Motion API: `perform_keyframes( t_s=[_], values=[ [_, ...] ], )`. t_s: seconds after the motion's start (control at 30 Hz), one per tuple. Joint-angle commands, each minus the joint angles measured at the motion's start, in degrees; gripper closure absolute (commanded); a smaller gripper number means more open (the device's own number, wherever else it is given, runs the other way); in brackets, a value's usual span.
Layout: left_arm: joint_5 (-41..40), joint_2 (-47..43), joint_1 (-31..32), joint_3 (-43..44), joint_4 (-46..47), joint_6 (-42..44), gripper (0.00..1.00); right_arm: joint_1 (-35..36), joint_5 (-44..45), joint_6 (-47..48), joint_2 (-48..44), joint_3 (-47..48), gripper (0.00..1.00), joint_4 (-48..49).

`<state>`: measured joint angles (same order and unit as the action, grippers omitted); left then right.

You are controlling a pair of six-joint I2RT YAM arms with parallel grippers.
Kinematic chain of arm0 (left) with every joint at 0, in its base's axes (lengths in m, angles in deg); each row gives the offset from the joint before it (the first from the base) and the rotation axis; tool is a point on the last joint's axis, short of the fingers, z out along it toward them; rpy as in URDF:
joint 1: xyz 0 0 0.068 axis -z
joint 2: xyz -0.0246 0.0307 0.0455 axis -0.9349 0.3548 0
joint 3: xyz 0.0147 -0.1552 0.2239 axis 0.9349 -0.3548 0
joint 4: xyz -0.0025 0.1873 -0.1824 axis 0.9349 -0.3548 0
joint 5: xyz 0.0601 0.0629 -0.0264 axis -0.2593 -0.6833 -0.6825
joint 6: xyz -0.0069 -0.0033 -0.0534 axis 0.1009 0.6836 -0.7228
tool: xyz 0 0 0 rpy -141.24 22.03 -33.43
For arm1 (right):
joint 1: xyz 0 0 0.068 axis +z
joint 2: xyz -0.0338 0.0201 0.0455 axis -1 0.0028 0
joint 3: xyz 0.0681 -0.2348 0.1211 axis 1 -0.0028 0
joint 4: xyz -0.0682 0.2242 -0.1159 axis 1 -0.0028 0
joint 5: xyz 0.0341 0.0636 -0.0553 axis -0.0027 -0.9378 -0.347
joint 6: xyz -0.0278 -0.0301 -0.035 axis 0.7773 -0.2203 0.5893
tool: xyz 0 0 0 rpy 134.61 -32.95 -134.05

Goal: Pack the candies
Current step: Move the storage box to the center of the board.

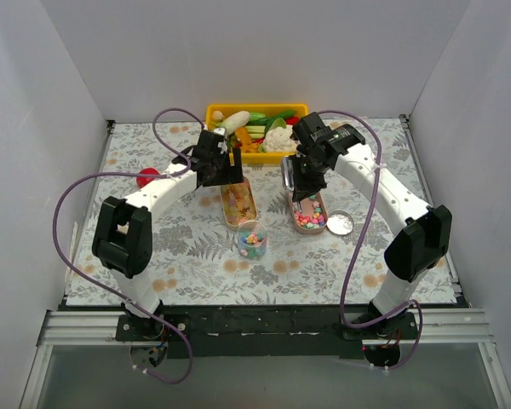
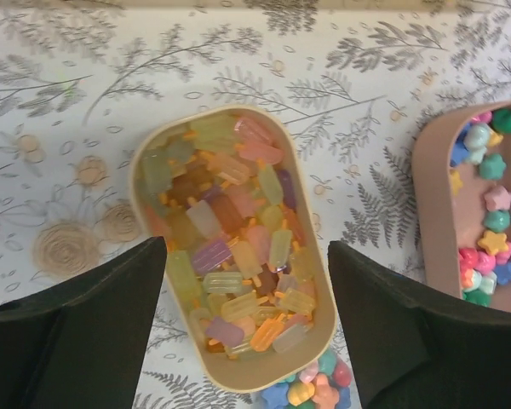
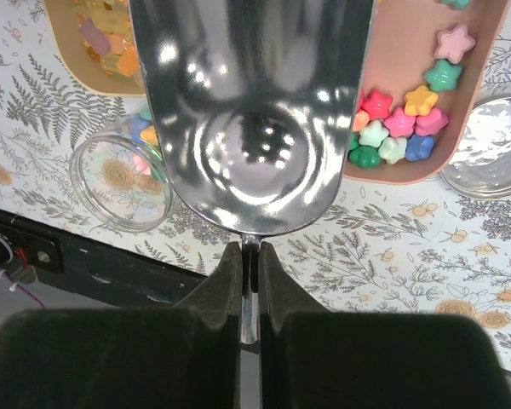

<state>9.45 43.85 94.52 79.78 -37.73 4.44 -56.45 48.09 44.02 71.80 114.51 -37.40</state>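
Floral cloth covers the table (image 1: 179, 264); nearest stands a clear jar (image 1: 252, 247) holding pastel candies (image 1: 253, 239), a metal lid (image 1: 340, 223) to its right. Beyond, more candies fill two oval trays: the left gripper (image 2: 247, 281) hangs spread wide over the left tray (image 2: 230, 381), and the right gripper (image 3: 249, 256) pinches a steel scoop (image 3: 255, 111) above the right tray (image 3: 409, 43). Farthest sits a yellow bin (image 1: 215, 112) of toy vegetables (image 1: 277, 136).

The flowered table (image 1: 196, 273) carries a yellow bin (image 1: 213, 109) at the far edge, two oval trays (image 1: 241, 226) (image 1: 311, 233) in the middle, a jar (image 1: 252, 255) nearer, a lid (image 1: 340, 223) right of them, and a red ball (image 1: 147, 177) far left.
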Motion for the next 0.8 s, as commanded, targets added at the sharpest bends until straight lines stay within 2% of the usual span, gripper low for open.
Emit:
perform_keyframes(
  t_s=[0.0,0.07,0.17,0.3,0.37,0.47,0.5,0.63,0.73,0.77],
  values=[
    [-3.93,-5.01,-0.78,-3.35,-3.5,0.19,0.29,0.1,-1.49,1.25,0.21,0.19,0.99,2.34],
    [0.9,-4.31,-1.04,-5.74,-2.72,0.45,0.4,0.1,-2.37,1.34,0.47,0.02,0.99,2.78],
    [5.04,-3.69,-1.74,-9.43,0.62,-0.42,0.47,0.1,-4.13,1.34,0.73,-0.42,0.99,3.05],
    [5.4,-2.37,-2.8,-9.97,1.51,-1.04,0.55,0.1,-4.92,1.25,0.74,-0.95,0.99,2.78],
    [4.96,-2.02,-2.8,-9.88,1.59,-1.04,0.56,0.1,-5.54,0.98,0.21,-1.56,0.99,3.39],
    [5.49,-1.67,-2.8,-9.97,1.77,-0.95,0.65,0.1,-5.81,0.63,-0.32,-2.71,0.99,3.83],
    [6.62,-1.32,-2.8,-9.97,2.03,-1.04,0.72,0.1,-5.81,0.63,-0.32,-2.97,0.99,3.84],
    [10.66,-0.09,-2.89,-10.41,2.56,-1.74,0.89,0.1,-5.72,0.54,-0.06,-3.15,0.99,3.75],
    [12.77,0.96,-2.71,-10.5,3.09,-2.45,1.0,0.1,-6.16,0.37,-0.06,-3.15,0.99,3.48],
    [13.13,1.32,-2.62,-10.41,3.26,-2.53,1.0,0.01,-6.33,0.46,-0.06,-3.23,0.99,3.4]
  ],
)
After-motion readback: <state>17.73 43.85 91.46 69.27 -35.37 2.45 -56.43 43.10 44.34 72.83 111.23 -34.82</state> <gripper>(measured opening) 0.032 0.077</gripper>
